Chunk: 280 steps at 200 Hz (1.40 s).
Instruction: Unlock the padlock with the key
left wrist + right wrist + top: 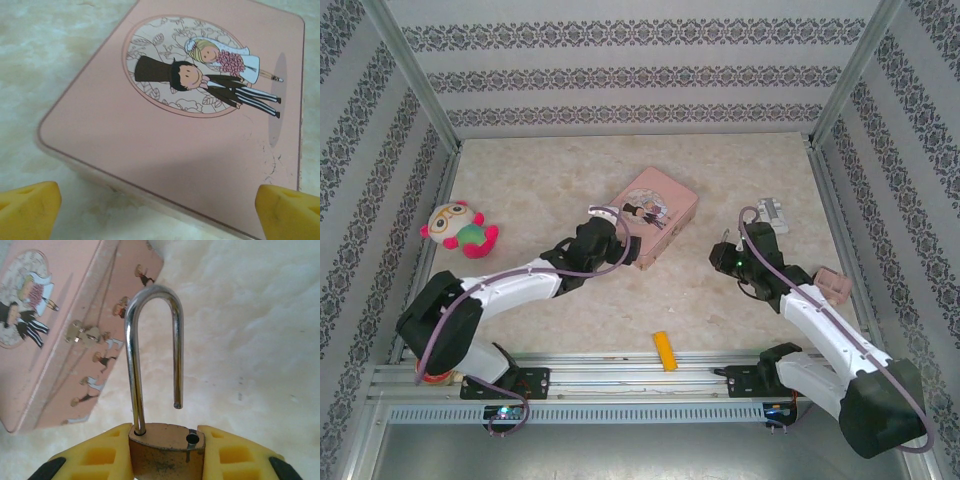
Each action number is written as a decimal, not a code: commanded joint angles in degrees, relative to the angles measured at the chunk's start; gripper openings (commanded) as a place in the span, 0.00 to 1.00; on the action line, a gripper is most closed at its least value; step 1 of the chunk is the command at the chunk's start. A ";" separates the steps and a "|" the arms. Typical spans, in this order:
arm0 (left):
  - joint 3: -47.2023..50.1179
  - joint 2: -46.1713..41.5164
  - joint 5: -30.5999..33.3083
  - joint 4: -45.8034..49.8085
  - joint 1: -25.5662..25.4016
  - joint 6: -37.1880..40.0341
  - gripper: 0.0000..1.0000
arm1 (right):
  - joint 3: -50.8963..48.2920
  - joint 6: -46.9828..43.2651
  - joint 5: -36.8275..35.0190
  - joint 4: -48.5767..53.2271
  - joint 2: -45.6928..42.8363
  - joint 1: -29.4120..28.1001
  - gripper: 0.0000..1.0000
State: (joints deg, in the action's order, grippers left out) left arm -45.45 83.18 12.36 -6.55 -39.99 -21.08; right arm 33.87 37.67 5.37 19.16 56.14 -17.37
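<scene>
Looking at the right gripper (165,437) first: its yellow fingers (100,457) are clamped on the brass body of the padlock (164,456), one on each side, at the bottom centre of the wrist frame. From there the shackle (134,365) runs straight up the frame, so the lock's long axis points directly away from the hand. One leg sits in the body, while the other hangs free with its tip clear above its hole. To me that reads as already popped open. The underside of the body is hidden between the fingers, so I can't tell if a key is in there.

Further out, the pink tin (60,340) lies in the upper left of that frame, apart from the lock.

The left gripper (160,210) is spread wide with nothing in it, hovering over the near edge of the tin lid. In the overhead shot it sits around centre frame, well apart from the lock, which is right of centre. So the right arm is the nearer one by far, and my guess is anything next starts from that hand.
</scene>
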 commanded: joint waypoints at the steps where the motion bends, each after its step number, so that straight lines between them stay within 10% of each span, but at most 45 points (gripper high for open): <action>1: -0.12 -4.08 2.39 4.29 0.61 -3.10 0.99 | 4.50 -4.49 -6.34 12.78 -0.28 0.31 0.01; 176: 5.20 -10.88 3.76 7.92 0.61 -10.08 0.99 | 21.24 -16.12 -18.09 25.82 30.48 1.36 0.01; 280: 4.60 -9.88 3.82 8.04 0.69 -9.68 0.99 | 28.05 -17.82 -11.49 21.61 46.44 1.04 0.10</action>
State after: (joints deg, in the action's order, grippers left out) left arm -40.51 73.34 15.11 0.93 -39.99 -30.50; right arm 60.55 20.53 -9.10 41.58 101.32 -15.99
